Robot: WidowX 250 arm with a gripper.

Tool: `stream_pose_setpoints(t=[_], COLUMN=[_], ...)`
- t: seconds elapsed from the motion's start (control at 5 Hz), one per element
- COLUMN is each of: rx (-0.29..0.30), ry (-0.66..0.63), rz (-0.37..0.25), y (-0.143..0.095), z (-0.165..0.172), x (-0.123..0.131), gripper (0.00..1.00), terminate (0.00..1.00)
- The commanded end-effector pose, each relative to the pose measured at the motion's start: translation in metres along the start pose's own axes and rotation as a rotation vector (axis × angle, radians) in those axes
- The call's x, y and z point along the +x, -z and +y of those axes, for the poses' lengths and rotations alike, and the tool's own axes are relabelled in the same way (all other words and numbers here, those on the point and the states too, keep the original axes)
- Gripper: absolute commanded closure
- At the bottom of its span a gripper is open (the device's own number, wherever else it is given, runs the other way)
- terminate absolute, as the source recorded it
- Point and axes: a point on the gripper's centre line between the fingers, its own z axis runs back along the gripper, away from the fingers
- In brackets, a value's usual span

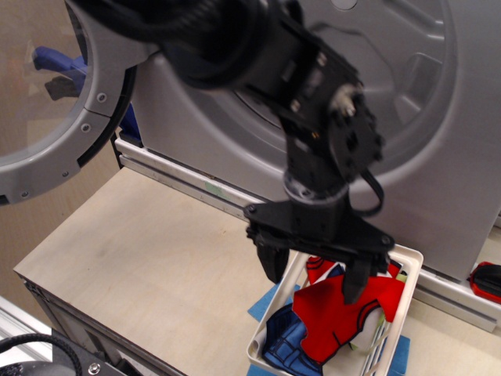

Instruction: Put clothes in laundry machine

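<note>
The clothes lie in a white slatted basket (409,291) at the lower right: a red piece with dark trim (333,325), a blue denim piece (286,343) and a bit of light green (403,277). My black gripper (315,280) hangs open just above the basket, one finger (274,264) over its left rim and the other finger (353,283) over the red piece. It holds nothing. The grey laundry machine (407,125) stands behind, its drum mouth open and its round door (55,102) swung out to the left.
The basket sits on a flat blue mat (266,299) on a light wooden tabletop (149,266). A red and black object (487,282) lies at the right edge. The table's front edge runs along the lower left.
</note>
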Motion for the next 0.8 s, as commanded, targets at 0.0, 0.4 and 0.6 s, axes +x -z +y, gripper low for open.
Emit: stream_pose_setpoints(t=[0.0,0.4,0.6], rx=[0.025,0.027,0.025], ry=[0.016,-0.014,-0.028], rz=[-0.055,-0.051,-0.049], y=[0.015,0.04,0.049], z=[-0.012,-0.017,-0.018], x=[0.015,0.02,0.02], gripper=[0.0,0.0,0.0], terminate=[0.0,0.0,0.0])
